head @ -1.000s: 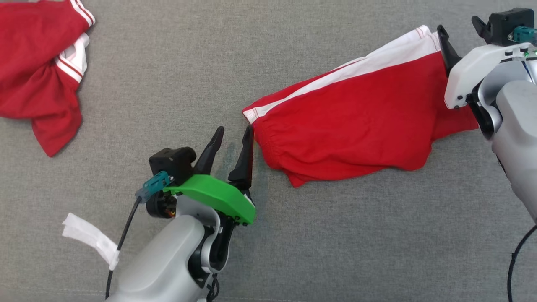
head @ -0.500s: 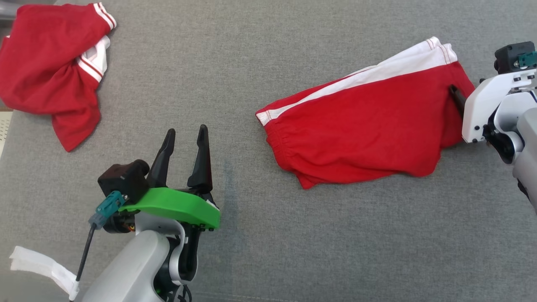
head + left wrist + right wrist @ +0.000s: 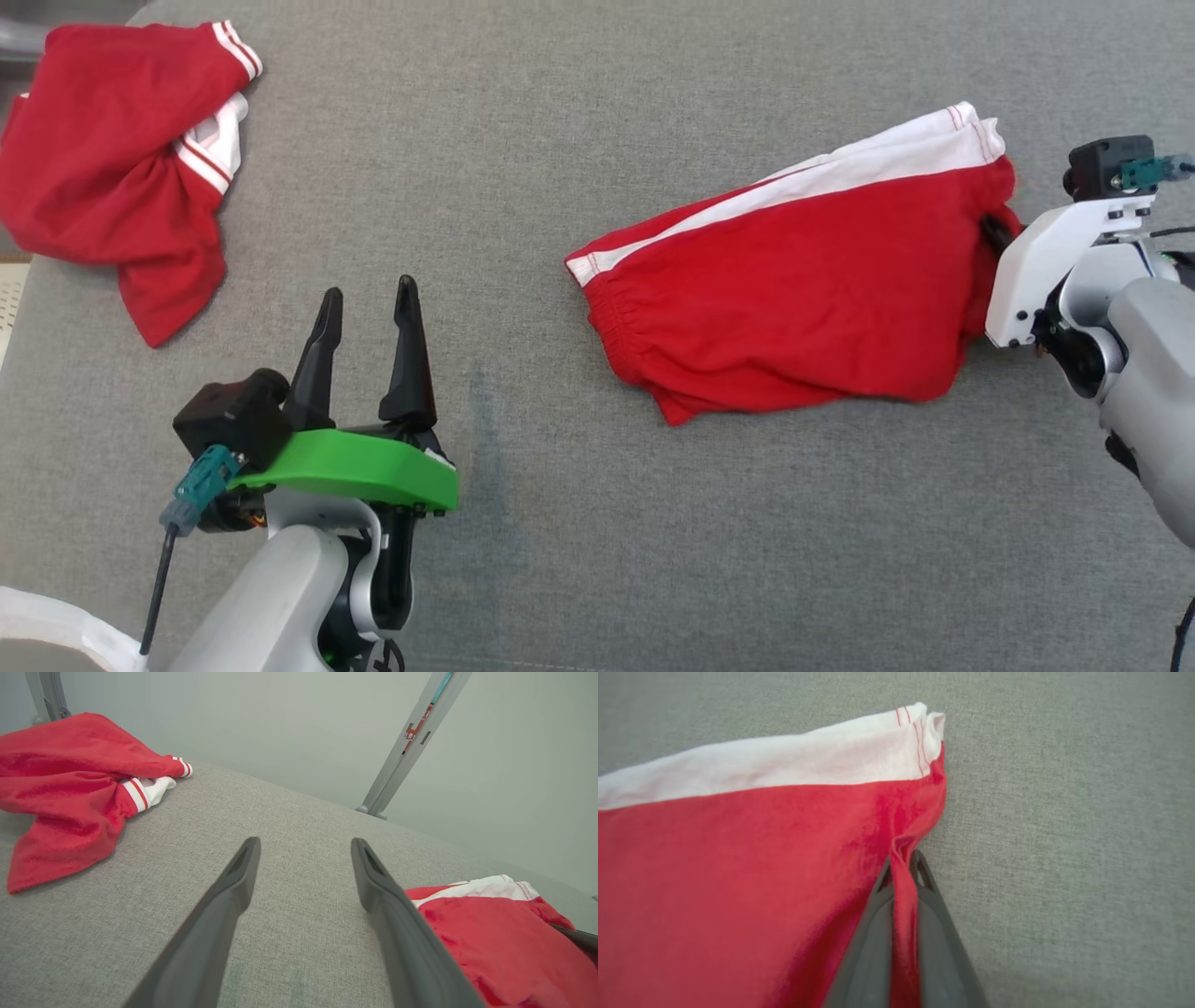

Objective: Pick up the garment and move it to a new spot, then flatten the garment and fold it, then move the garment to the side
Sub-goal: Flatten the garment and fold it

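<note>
The red shorts (image 3: pixel 784 308) lie on the right half of the grey, fabric-covered worktop (image 3: pixel 523 140). They are spread mostly flat and set at a slant. Their gathered waistband (image 3: pixel 621 313) faces the middle of the worktop, and a white side stripe (image 3: pixel 840 173) runs along the far edge up to the hem corner. The right tool (image 3: pixel 903 861) is clenched on the shorts. In the right wrist view, its two dark fingers (image 3: pixel 873 933) press together with a thin ridge of red cloth caught between them, just below the white hem corner, and the cloth puckers where it enters the grip. In the head view, that tool sits at the right-hand end of the shorts, with its white wrist cover just beside the fabric. The left tool (image 3: pixel 369 287) is released, with its fingers parted and nothing between them. It hovers over bare worktop, well apart from the waistband and pointing away from the robot. A crumpled red garment (image 3: pixel 112 177) with white striped trim lies at the far left corner of the worktop, clear of both tools. A white strap (image 3: pixel 56 635) curls at the lower left edge of the head view. In the left wrist view, a grey metal post (image 3: pixel 411 742) stands beyond the worktop against a pale wall (image 3: pixel 280 714).
</note>
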Available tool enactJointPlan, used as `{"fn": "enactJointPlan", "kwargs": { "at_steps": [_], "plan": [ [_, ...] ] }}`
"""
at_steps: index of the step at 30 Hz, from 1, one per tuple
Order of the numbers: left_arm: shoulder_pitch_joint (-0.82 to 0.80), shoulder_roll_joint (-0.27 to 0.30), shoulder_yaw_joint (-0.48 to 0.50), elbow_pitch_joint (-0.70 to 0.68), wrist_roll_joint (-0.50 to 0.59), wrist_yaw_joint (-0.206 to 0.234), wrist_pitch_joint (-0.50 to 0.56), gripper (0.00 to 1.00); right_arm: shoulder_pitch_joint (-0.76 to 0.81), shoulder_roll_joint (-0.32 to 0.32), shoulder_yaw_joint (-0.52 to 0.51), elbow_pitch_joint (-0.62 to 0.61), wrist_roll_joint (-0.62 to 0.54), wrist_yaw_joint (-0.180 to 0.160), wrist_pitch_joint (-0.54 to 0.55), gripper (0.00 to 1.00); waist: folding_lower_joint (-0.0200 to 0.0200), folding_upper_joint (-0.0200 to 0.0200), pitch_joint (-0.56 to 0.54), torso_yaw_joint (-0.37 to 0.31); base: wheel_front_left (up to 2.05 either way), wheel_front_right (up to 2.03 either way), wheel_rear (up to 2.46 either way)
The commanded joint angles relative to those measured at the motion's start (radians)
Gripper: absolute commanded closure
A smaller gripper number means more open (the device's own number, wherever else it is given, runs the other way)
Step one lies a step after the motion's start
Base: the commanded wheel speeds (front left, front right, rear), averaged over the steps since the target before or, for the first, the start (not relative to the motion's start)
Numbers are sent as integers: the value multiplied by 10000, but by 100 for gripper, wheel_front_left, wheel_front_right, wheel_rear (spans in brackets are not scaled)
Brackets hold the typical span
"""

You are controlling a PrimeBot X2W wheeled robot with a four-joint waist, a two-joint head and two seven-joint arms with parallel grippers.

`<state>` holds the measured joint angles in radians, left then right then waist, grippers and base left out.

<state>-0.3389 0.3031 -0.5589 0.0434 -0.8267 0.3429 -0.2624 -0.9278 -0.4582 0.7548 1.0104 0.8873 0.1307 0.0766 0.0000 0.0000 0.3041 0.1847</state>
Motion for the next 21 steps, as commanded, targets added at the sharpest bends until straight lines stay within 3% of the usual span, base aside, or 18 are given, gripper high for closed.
{"fn": "enactJointPlan", "kwargs": {
  "at_steps": [1, 8, 14, 21],
  "plan": [
    [123, 85, 39, 24, 115, -80, -34, 0, 302, -20, 25, -119, 120, 0, -274, 100, 0, 0, -306, -293, 0, 0, 0],
    [386, 135, 182, 135, 149, -121, -35, 0, 1236, -234, -134, -696, 507, -2, -1662, 100, 0, 0, -945, -1103, 0, 0, 0],
    [649, 146, 132, 192, 137, -54, -4, 0, 1951, -268, -256, -992, 578, -2, -2228, 100, 0, 0, -1202, -1812, 0, 0, 0],
    [649, 176, -77, 279, 340, 29, 13, 0, 2317, -18, -586, -759, 684, -2, -2532, 100, 0, 0, -1278, -2030, 0, 0, 0]
  ]
}}
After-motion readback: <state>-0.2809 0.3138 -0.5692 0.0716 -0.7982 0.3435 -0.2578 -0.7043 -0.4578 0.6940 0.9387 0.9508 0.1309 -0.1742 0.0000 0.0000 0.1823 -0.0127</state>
